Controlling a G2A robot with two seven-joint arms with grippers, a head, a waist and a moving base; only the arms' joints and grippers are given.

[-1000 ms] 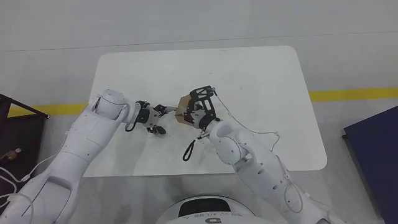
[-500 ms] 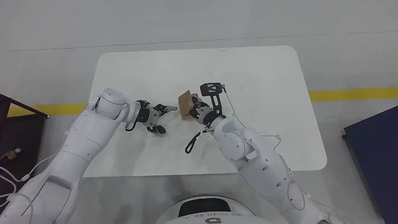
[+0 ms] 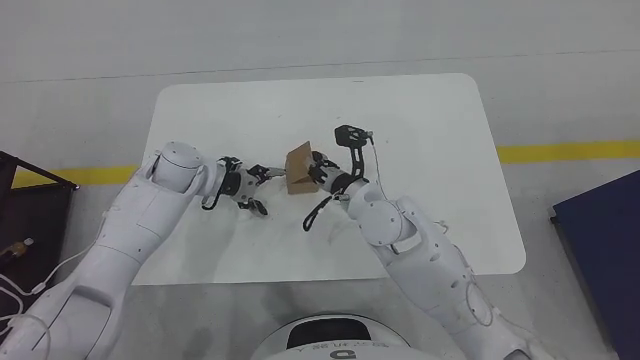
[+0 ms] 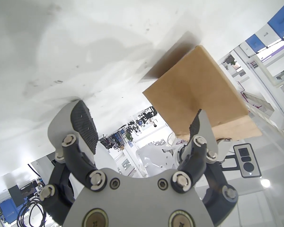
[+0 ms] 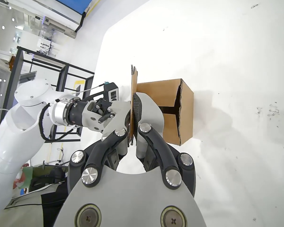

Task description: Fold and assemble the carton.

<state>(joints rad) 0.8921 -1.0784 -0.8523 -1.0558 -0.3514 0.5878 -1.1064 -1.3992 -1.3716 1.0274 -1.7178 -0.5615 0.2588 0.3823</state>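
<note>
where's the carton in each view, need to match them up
top view: carton near the middle of the table, between both arms.
left wrist view: carton just past the open left pincer, by one finger.
right wrist view: carton on the table, its flap pinched in the right pincer.
shared landmark: the white table under it.

Plain tan-brown cardboard on the carton (image 3: 298, 167), darker on its shadowed inner faces. The surface (image 3: 430, 130) was white, flecked with small dark scuffs. The left hand (image 4: 142, 124) and right hand (image 5: 132, 111) both wore pale grey fingers (image 5: 153, 109), black dimpled pads (image 4: 82, 124), black links and silver screws. A yellow stripe (image 3: 570, 150) ran across the grey floor (image 3: 300, 20).
</note>
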